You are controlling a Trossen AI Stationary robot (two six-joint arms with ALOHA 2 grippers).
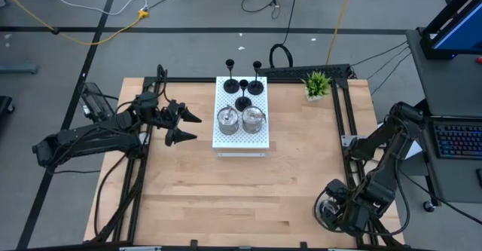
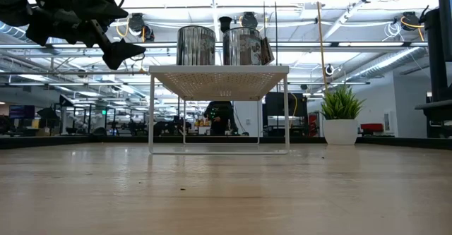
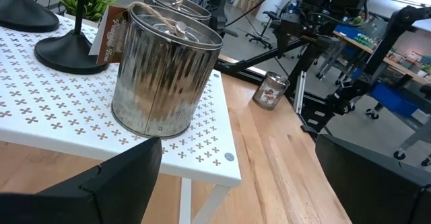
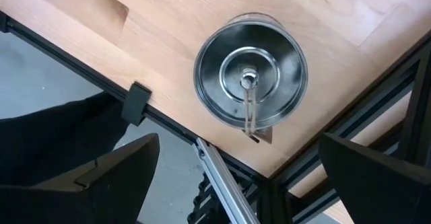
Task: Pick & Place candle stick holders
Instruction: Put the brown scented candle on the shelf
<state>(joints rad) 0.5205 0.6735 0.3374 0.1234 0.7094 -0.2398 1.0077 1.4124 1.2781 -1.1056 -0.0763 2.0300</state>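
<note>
Showing only in wrist and high views: third silver holder (image 4: 250, 80).

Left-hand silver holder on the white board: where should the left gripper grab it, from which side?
Across the ribbed round wall of the silver holder, coming level from the board's left edge, where the open left gripper hovers. It stands upright near that edge. The twine and tag sit at the rim, so probably grip mid-height; the second silver holder crowds its far side.
</note>
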